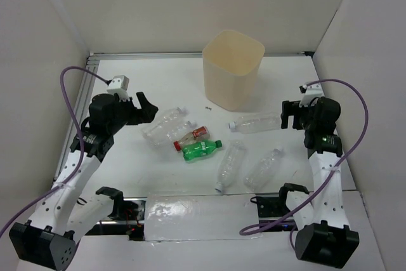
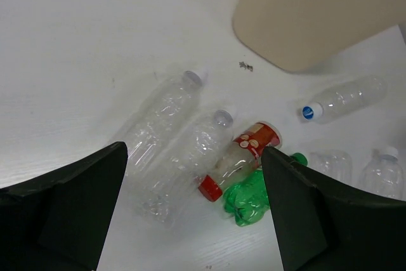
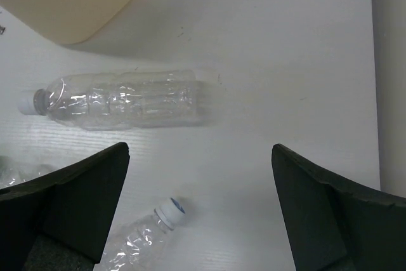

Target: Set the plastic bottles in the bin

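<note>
The cream bin (image 1: 232, 68) stands upright at the back centre; its wall shows in the left wrist view (image 2: 317, 11). Several clear bottles lie on the white table: two side by side (image 1: 166, 125) just right of my left gripper (image 1: 147, 107), one (image 1: 255, 122) just left of my right gripper (image 1: 288, 113), two more (image 1: 230, 163) (image 1: 264, 168) nearer the front. The small red-label bottle (image 1: 192, 136) and the green bottle (image 1: 202, 150) lie together in the middle. Both grippers are open and empty. The left gripper (image 2: 193, 157) hovers to the left of the pair and the red-label bottle (image 2: 244, 153).
A clear plastic sheet (image 1: 184, 217) lies at the front edge between the arm bases. White walls close in the table on the left, back and right. A small dark speck (image 1: 207, 107) lies left of the bin's foot.
</note>
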{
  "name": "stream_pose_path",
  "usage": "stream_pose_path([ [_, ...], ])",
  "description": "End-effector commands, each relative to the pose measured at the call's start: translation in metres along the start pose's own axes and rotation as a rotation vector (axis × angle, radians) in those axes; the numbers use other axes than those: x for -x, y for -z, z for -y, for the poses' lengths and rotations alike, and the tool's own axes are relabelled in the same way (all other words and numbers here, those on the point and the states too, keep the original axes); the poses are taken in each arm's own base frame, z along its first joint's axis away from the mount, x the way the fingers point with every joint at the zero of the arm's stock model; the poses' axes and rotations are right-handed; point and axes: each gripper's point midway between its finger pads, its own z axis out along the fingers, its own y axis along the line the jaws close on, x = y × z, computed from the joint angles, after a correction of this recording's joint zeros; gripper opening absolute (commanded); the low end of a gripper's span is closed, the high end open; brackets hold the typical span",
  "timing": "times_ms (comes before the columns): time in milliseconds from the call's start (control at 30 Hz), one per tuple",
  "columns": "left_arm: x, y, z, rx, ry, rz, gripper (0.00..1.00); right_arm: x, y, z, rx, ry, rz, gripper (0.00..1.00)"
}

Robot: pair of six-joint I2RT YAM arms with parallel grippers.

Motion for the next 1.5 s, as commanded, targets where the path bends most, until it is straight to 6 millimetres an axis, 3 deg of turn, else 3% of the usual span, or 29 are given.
stream_pose_path([
  [0, 0.009, 0.005, 0.028, -0.137, -0.070, -0.009, 0.99, -0.001, 0.003, 0.002, -0.011, -0.001, -0.011, 1.00],
  [300, 0.000, 0.000, 0.026, -0.135, -0.088, -0.038, 0.99, -0.017, 0.002, -0.002, 0.040, 0.086, -0.051, 1.00],
  [400, -0.005, -0.002, 0.026, -0.137, -0.098, -0.058, 0.91, -0.022, 0.001, -0.007, 0.078, 0.104, -0.058, 0.98],
  [433, -0.010, -0.004, 0.024, -0.131, -0.107, -0.077, 0.84, -0.023, 0.002, -0.014, 0.118, 0.113, -0.058, 0.60],
  [467, -0.013, -0.007, 0.022, -0.126, -0.105, -0.091, 0.79, -0.023, 0.002, -0.014, 0.119, 0.113, -0.058, 0.39],
  [500, -0.014, -0.008, 0.024, -0.132, -0.130, -0.102, 0.71, -0.023, 0.002, -0.016, 0.129, 0.113, -0.055, 0.27],
  [533, -0.016, -0.010, 0.023, -0.128, -0.128, -0.112, 0.58, -0.023, 0.002, -0.017, 0.139, 0.121, -0.051, 0.22],
  [600, -0.018, -0.017, 0.021, -0.115, -0.164, -0.135, 0.49, -0.024, 0.001, -0.025, 0.194, 0.152, -0.050, 0.37],
  [633, -0.024, -0.020, 0.020, -0.103, -0.166, -0.157, 0.48, -0.026, 0.002, -0.027, 0.208, 0.156, -0.056, 0.54],
  [700, -0.025, -0.032, 0.011, -0.052, -0.197, -0.177, 0.66, -0.029, 0.001, -0.034, 0.261, 0.187, -0.057, 0.87],
  [733, -0.035, -0.037, 0.006, -0.031, -0.218, -0.213, 0.78, -0.033, 0.003, -0.038, 0.285, 0.200, -0.068, 0.92],
  [800, -0.038, -0.047, -0.004, 0.027, -0.246, -0.238, 0.89, -0.040, -0.001, -0.042, 0.323, 0.204, -0.095, 0.94],
  [867, -0.052, -0.063, -0.014, 0.078, -0.269, -0.305, 0.92, -0.038, -0.002, -0.042, 0.332, 0.203, -0.091, 0.95],
  [933, -0.068, -0.078, -0.028, 0.136, -0.311, -0.369, 0.92, -0.042, -0.006, -0.044, 0.350, 0.200, -0.110, 0.95],
  [1033, -0.067, -0.098, -0.037, 0.178, -0.342, -0.379, 0.92, -0.039, -0.004, -0.046, 0.368, 0.207, -0.100, 0.95],
  [1067, -0.075, -0.110, -0.044, 0.200, -0.346, -0.410, 0.92, -0.039, -0.004, -0.046, 0.369, 0.207, -0.100, 0.95],
  [1300, -0.095, -0.148, -0.031, 0.137, -0.437, -0.498, 0.91, -0.039, -0.004, -0.046, 0.369, 0.216, -0.099, 0.95],
  [1467, -0.117, -0.169, -0.045, 0.151, -0.456, -0.580, 0.84, -0.039, -0.004, -0.046, 0.369, 0.216, -0.099, 0.95],
])
